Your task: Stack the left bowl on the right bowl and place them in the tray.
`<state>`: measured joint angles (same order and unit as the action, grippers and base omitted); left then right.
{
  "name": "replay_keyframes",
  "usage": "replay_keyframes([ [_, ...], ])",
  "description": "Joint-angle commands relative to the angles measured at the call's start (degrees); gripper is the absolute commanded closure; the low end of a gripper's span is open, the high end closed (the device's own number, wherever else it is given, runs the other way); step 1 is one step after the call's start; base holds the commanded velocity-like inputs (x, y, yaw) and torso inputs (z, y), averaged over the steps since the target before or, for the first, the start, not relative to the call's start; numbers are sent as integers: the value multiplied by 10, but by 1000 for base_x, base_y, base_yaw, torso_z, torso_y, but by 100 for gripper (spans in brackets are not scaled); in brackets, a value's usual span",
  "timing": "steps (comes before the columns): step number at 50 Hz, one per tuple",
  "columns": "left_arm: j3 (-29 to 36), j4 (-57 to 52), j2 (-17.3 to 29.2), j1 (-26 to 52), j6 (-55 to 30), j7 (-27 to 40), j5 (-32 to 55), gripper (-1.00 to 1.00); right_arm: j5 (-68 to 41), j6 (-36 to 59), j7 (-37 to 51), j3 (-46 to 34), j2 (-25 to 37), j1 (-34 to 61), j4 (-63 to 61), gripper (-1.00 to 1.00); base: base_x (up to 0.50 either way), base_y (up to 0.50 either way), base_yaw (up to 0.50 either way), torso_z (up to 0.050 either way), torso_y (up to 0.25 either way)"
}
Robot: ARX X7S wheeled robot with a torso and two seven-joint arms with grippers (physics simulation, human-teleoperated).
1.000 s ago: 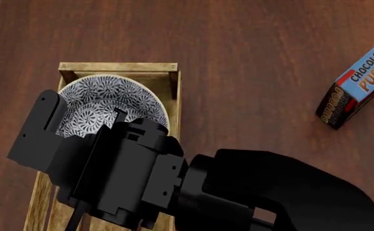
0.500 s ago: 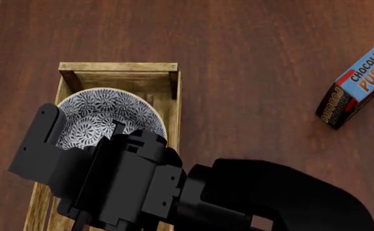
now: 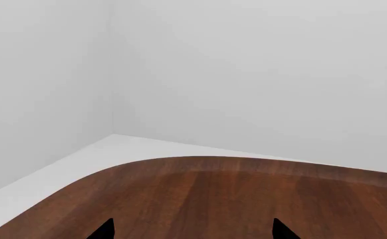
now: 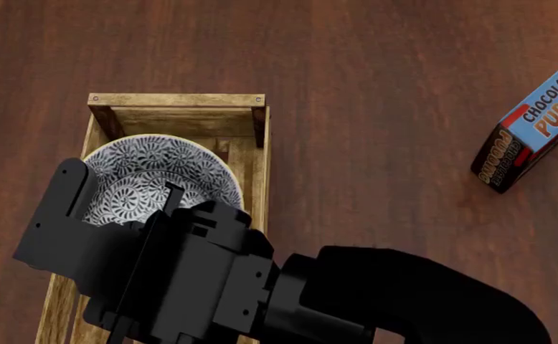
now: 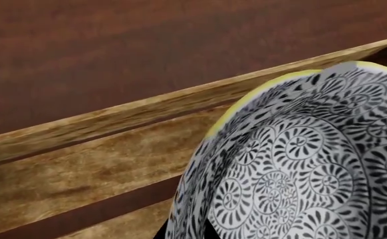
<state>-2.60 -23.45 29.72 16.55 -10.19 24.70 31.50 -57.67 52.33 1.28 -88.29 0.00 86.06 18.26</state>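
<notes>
A white bowl with a black floral pattern (image 4: pixel 155 168) sits low inside the far half of the wooden slat tray (image 4: pixel 176 99). Whether a second bowl is nested under it cannot be told. My right gripper (image 4: pixel 169 208) reaches over the tray from the near side, mostly hidden by its own black wrist. In the right wrist view, my right gripper (image 5: pixel 185 234) is shut on the bowl (image 5: pixel 300 159), one dark fingertip on each side of the rim. A thin yellow edge runs along that rim, beside the tray wall (image 5: pixel 114 119). My left gripper (image 3: pixel 193 235) is open and empty over bare table.
A blue chocolate pudding box (image 4: pixel 533 125) lies on the dark wooden table (image 4: pixel 375 72) at the far right. The left wrist view shows the table's rounded edge (image 3: pixel 200 162) with a white floor and walls beyond.
The bowl and my right gripper have moved a little toward me along the tray, showing more of the tray's far end. The grip has held.
</notes>
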Motion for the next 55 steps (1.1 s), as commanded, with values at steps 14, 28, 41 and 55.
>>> replay_keyframes([
  [14,-5,0,2,-1,1,3,5,-100,-2,12,-7,-2,0,-12,8,-100,1,0,0,0,0],
  [28,-16,3,5,-3,4,5,12,-100,-15,25,11,-3,0,-8,-24,-100,0,0,0,0,0],
  [41,-20,3,7,-4,5,7,15,-100,-30,36,41,-3,0,7,-47,-100,0,0,0,0,0],
  [55,-19,0,8,-4,3,10,15,-100,-78,37,107,-1,0,21,-86,-100,0,0,0,0,0],
])
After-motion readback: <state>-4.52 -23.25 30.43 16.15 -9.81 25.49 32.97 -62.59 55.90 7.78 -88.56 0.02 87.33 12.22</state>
